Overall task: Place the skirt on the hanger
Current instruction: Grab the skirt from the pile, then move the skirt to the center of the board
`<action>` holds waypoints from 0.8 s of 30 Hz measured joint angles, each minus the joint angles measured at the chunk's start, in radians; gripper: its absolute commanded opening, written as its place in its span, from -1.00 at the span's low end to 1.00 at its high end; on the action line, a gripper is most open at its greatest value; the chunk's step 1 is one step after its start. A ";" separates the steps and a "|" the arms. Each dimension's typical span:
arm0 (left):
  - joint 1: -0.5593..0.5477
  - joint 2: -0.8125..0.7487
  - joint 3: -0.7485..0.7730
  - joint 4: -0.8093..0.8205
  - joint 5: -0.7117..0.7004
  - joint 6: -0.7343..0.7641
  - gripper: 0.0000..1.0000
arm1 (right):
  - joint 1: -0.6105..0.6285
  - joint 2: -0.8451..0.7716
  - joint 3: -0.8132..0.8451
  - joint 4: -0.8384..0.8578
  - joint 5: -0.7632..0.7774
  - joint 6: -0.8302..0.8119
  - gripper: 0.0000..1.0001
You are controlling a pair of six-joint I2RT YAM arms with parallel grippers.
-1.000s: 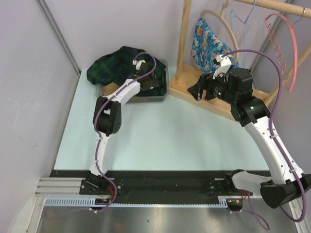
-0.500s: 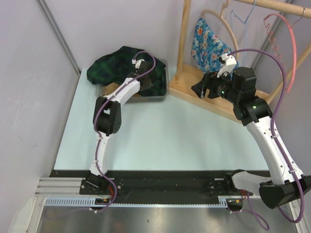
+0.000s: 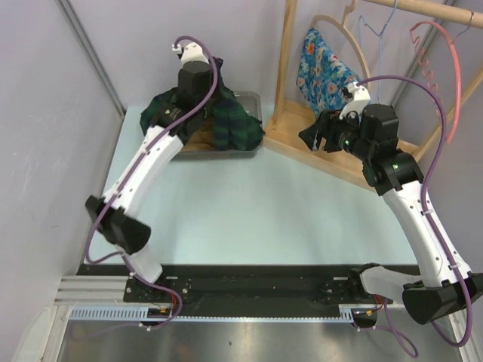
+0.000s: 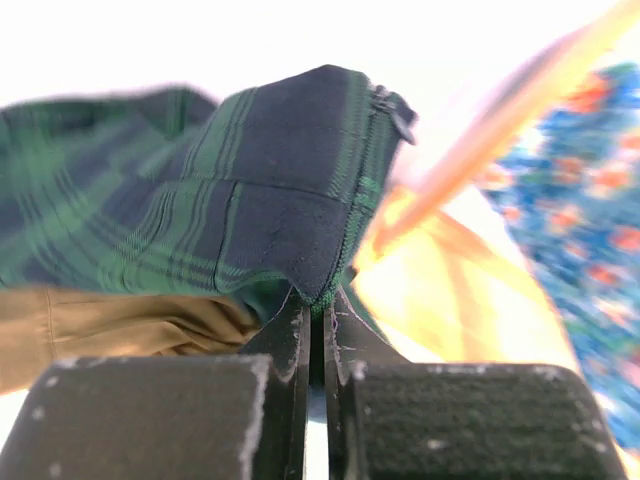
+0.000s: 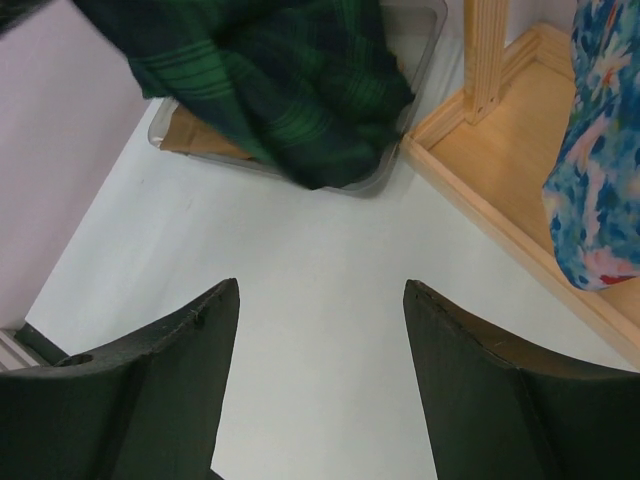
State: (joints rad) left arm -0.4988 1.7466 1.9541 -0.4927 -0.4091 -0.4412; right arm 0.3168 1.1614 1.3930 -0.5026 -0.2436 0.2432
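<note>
Green tartan skirt (image 4: 250, 190): grips its edge with left gripper (image 4: 318, 318), at eleven o'clock above grey bin (image 3: 226, 151); holds right gripper (image 5: 320, 300) agape at two o'clock.

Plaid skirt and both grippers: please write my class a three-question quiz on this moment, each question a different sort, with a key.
1. True or false: the left gripper is shut on the green plaid skirt.
2. The right gripper is: A) open and empty; B) holding a hanger; C) shut on floral fabric.
3. Fill in: the cloth lying in the grey bin beneath the skirt is ____ in colour.
Key: 1 true; 2 A; 3 tan.
</note>
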 measured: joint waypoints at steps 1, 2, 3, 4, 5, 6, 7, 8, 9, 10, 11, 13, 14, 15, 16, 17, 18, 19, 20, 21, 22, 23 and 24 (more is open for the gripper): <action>-0.020 -0.043 -0.013 0.004 -0.006 0.011 -1.00 | -0.003 -0.001 0.000 0.000 0.004 0.003 0.43; -0.035 -0.077 -0.026 0.005 -0.009 0.021 -0.99 | -0.008 -0.004 0.000 0.000 0.006 0.008 0.43; -0.055 -0.118 -0.052 0.009 -0.013 0.030 -1.00 | -0.014 -0.008 0.000 -0.001 0.011 0.012 0.44; -0.074 -0.166 -0.092 0.012 -0.017 0.035 -1.00 | -0.020 -0.013 0.000 -0.001 0.012 0.018 0.44; -0.090 -0.212 -0.136 0.009 -0.017 0.037 -1.00 | -0.030 -0.020 0.000 -0.001 0.012 0.023 0.44; -0.109 -0.266 -0.203 0.019 -0.016 0.035 -0.99 | -0.037 -0.028 0.000 -0.002 0.011 0.031 0.44; -0.126 -0.332 -0.286 0.025 -0.013 0.030 -0.99 | -0.043 -0.038 0.000 -0.002 0.011 0.037 0.44; -0.139 -0.389 -0.364 0.031 -0.006 0.021 -0.99 | -0.049 -0.047 0.000 -0.002 0.011 0.045 0.43; -0.156 -0.463 -0.473 0.047 0.009 0.011 -0.99 | -0.052 -0.055 0.000 -0.003 0.011 0.050 0.43; -0.170 -0.539 -0.586 0.065 0.026 -0.006 -0.99 | -0.052 -0.061 0.000 -0.005 0.010 0.055 0.43; -0.184 -0.612 -0.692 0.073 0.042 -0.023 -1.00 | -0.051 -0.063 0.000 -0.008 0.008 0.060 0.43; -0.217 -0.732 -0.880 0.095 0.071 -0.053 -1.00 | -0.050 -0.064 0.000 -0.020 0.006 0.065 0.43; -0.239 -0.790 -0.962 0.097 0.080 -0.071 -0.99 | -0.046 -0.061 0.000 -0.029 0.005 0.067 0.43; -0.269 -0.854 -1.054 0.097 0.088 -0.093 -1.00 | -0.041 -0.057 0.000 -0.037 0.002 0.067 0.43; -0.294 -0.942 -1.163 0.083 0.100 -0.131 -1.00 | -0.037 -0.051 0.000 -0.047 0.000 0.067 0.45; -0.317 -0.973 -1.196 0.071 0.102 -0.145 -0.99 | -0.032 -0.043 0.000 -0.053 -0.002 0.066 0.46; -0.331 -1.013 -1.242 0.076 0.104 -0.166 -0.99 | -0.025 -0.035 0.000 -0.058 -0.006 0.063 0.47; -0.341 -1.064 -1.292 0.071 0.103 -0.199 -0.92 | -0.016 -0.024 0.000 -0.060 -0.013 0.060 0.50; -0.347 -1.114 -1.338 0.060 0.103 -0.233 -0.78 | -0.003 -0.008 0.000 -0.063 -0.019 0.053 0.50; -0.352 -1.162 -1.381 0.056 0.106 -0.267 -0.61 | 0.023 0.012 0.000 -0.066 -0.021 0.047 0.52; -0.354 -1.198 -1.417 0.055 0.108 -0.299 -0.13 | 0.045 0.029 0.000 -0.068 -0.023 0.043 0.54; -0.356 -1.236 -1.459 0.048 0.113 -0.337 0.15 | 0.079 0.053 0.000 -0.073 -0.020 0.040 0.55; -0.357 -1.276 -1.498 0.039 0.126 -0.368 0.34 | 0.114 0.076 -0.001 -0.075 -0.017 0.037 0.55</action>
State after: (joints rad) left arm -0.8558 0.4709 0.4561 -0.4538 -0.2836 -0.8089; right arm 0.4305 1.2373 1.3922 -0.5774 -0.2607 0.2802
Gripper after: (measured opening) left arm 0.343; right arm 0.763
